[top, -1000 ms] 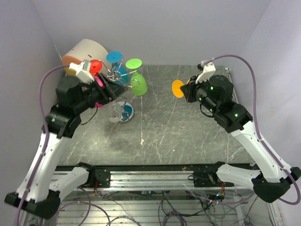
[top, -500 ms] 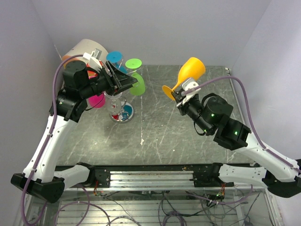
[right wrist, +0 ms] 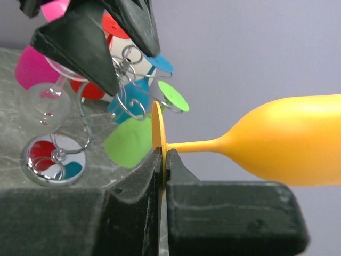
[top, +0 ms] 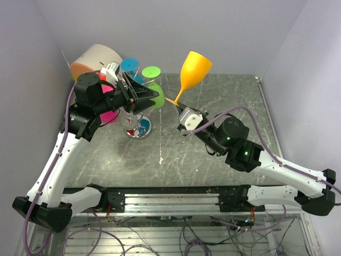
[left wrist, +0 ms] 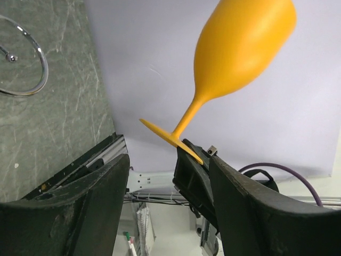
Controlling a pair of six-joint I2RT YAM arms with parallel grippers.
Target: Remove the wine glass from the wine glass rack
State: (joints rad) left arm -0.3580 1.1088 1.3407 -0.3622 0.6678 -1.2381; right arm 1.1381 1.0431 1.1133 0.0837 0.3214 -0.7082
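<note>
Wine glass [top: 194, 66]: orange, tilted, off the rack [top: 141, 128].
Right fingers [right wrist: 229, 213]: clamped on its foot.
Left fingers [left wrist: 69, 213]: wide apart, empty.

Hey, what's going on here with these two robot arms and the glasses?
The right hand is shut on the foot of an orange glass and holds it in the air, off the rack. The left hand is open, up by the rack's wire arms, holding nothing. A green glass and several more hang on the rack.
</note>
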